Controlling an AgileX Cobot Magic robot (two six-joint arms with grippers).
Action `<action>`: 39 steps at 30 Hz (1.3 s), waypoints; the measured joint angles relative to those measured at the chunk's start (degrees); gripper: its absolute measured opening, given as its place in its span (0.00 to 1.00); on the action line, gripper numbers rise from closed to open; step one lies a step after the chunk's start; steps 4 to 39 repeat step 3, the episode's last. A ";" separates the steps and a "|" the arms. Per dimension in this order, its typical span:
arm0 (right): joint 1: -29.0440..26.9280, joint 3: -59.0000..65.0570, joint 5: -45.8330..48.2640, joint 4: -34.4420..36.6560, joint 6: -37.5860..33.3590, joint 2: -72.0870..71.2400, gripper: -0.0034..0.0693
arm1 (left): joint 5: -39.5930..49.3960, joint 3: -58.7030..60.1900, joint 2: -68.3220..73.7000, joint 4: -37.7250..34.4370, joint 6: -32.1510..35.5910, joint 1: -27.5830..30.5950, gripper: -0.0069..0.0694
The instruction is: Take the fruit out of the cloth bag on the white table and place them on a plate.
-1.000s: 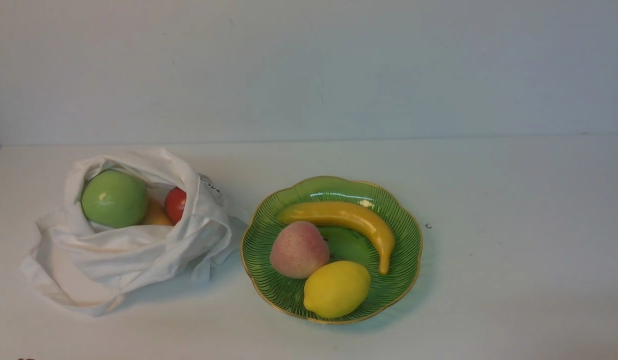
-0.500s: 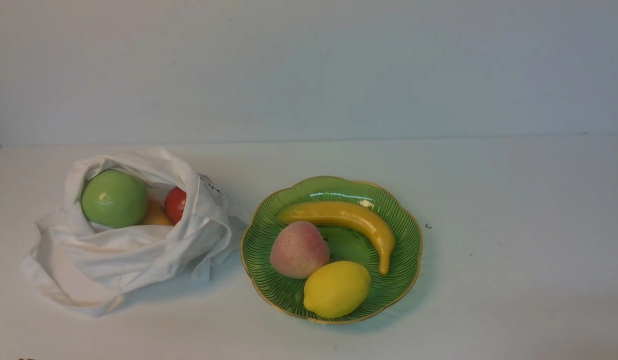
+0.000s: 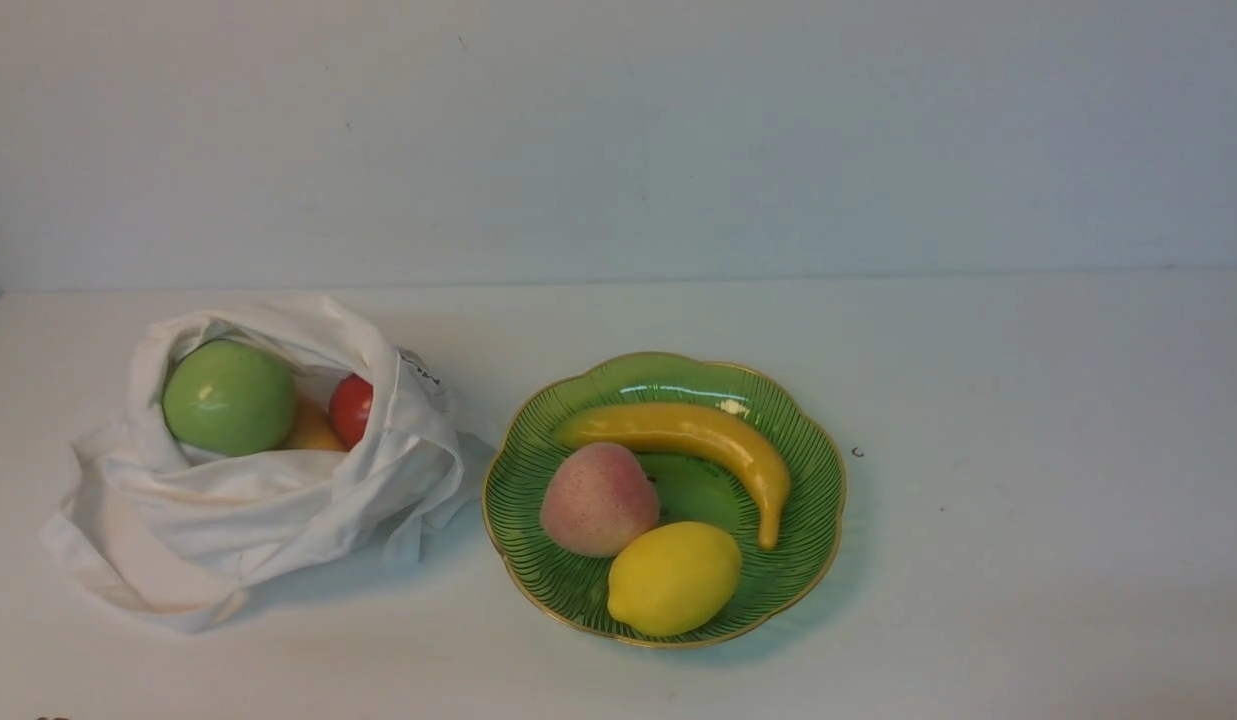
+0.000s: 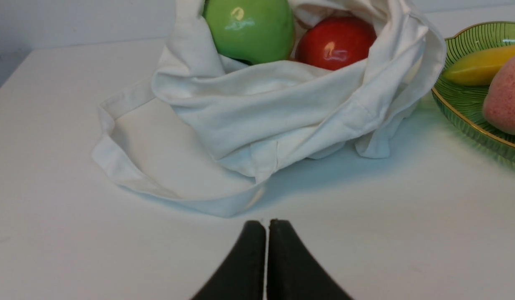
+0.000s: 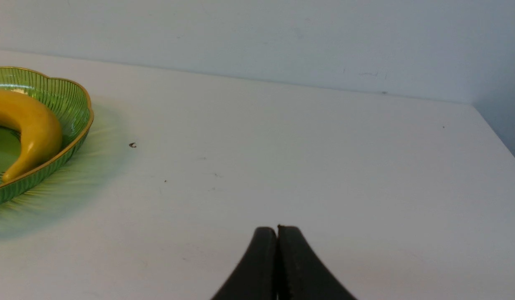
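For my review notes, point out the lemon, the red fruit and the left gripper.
Lemon [image 3: 675,579]: front view, middle of its side.
Red fruit [image 4: 337,43]: left wrist view, its exposed side.
Left gripper [image 4: 267,227]: left wrist view, between its fingertips.

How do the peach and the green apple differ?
The peach is pink and dull-skinned, while the green apple is shiny. The peach rests on the plate; the apple sits in the bag's mouth. The peach looks a little smaller than the apple. Both are roundish.
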 joint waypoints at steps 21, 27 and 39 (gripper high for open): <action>0.00 0.00 0.00 0.00 0.00 0.00 0.03 | 0.00 0.00 0.00 0.00 0.00 0.00 0.08; 0.00 0.00 0.00 0.00 0.00 0.00 0.03 | 0.00 0.00 0.00 0.00 0.00 0.00 0.08; 0.00 0.00 0.00 0.00 0.00 0.00 0.03 | 0.00 0.00 0.00 0.00 0.00 0.00 0.08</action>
